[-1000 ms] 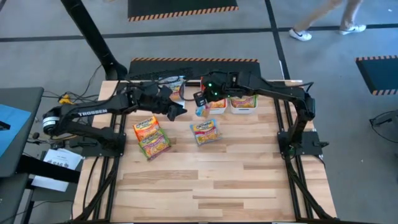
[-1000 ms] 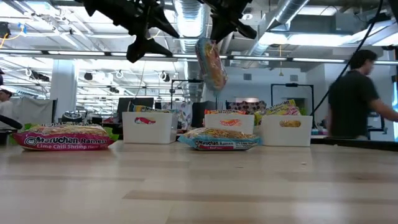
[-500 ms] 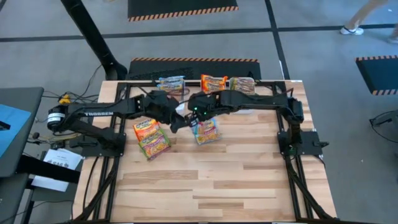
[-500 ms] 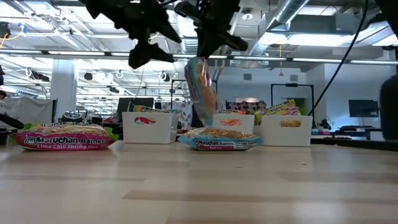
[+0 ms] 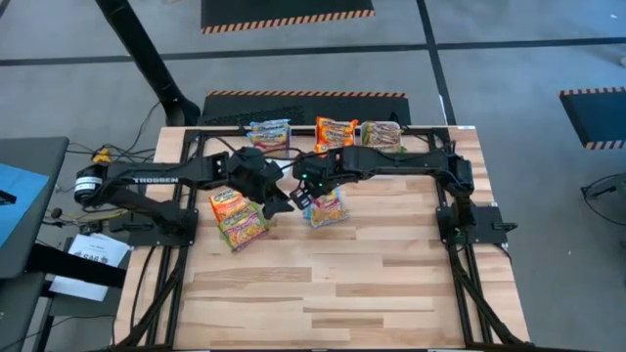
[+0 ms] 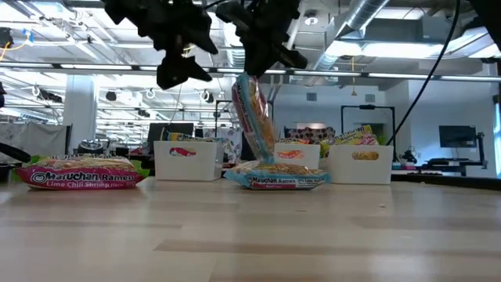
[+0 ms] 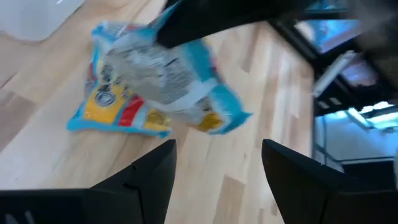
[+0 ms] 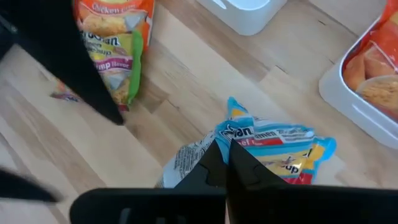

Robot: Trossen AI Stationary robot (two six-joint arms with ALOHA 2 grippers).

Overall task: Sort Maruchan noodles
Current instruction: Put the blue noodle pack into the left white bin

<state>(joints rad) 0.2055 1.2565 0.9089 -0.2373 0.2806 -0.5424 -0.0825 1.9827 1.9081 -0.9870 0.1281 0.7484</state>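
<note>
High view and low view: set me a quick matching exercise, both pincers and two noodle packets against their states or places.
1 left pincer
2 right pincer
3 blue-edged packet
4 Lime Chili Shrimp packet

A shut on the hanging packet
B flat on the table, beside the left arm
C open, holding nothing
D flat, beneath the hanging packet

Pairs: 1-C, 2-A, 3-D, 4-B
</note>
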